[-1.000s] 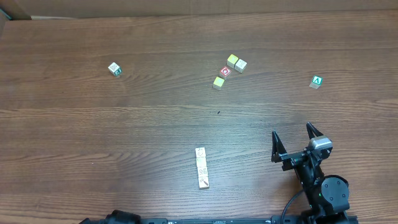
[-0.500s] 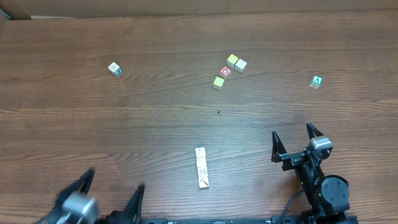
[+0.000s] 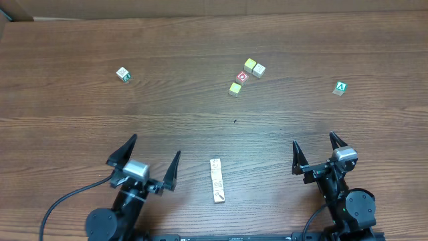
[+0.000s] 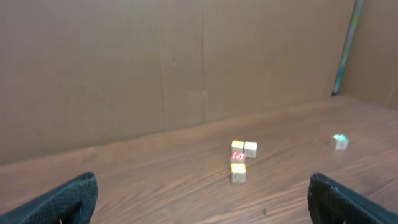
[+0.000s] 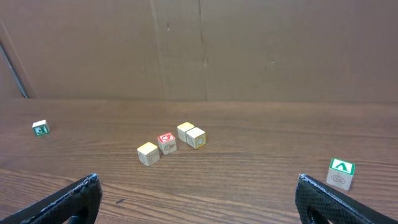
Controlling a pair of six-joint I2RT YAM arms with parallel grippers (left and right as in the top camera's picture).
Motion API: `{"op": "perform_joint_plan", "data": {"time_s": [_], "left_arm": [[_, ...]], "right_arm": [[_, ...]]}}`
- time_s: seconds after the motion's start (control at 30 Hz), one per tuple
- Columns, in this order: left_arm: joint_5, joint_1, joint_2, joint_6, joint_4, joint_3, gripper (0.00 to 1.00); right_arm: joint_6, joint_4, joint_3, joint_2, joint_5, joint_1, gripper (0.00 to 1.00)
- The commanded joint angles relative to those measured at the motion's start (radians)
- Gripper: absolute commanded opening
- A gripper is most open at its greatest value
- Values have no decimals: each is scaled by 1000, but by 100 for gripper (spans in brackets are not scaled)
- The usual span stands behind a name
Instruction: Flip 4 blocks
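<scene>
At the front of the table (image 3: 60, 127), the four blocks (image 3: 216, 181) lie in one touching row, likely set centrally so either side can reach. Our left gripper (image 3: 156, 144) and right gripper (image 3: 313, 138) flank them, fingers spread wide, holding nothing.

Wooden table (image 3: 60, 127), row of blocks (image 3: 216, 179), red cube (image 3: 242, 77)

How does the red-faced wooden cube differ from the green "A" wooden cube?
The red-faced wooden cube shows a red top; the green "A" wooden cube shows a green top with a white letter. The red-faced cube sits close among three pale cubes; the "A" cube stands alone at the right. Both are small, similar-sized cubes.
</scene>
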Motion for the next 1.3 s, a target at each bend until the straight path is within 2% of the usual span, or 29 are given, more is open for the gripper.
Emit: {"op": "perform_joint_plan", "data": {"time_s": [0.0, 0.13, 0.33, 1.27], "left_arm": [[-18, 5, -14, 62, 121, -122, 100], [-77, 5, -14, 64, 193, -224, 100], [-153, 6, -14, 79, 74, -222, 99], [-154, 6, -14, 89, 82, -222, 100]], "right_arm": [[-4, 6, -11, -10, 2, -3, 100], [-4, 6, -11, -10, 2, -3, 100], [-4, 6, -11, -10, 2, -3, 100], [-4, 6, -11, -10, 2, -3, 100]]}}
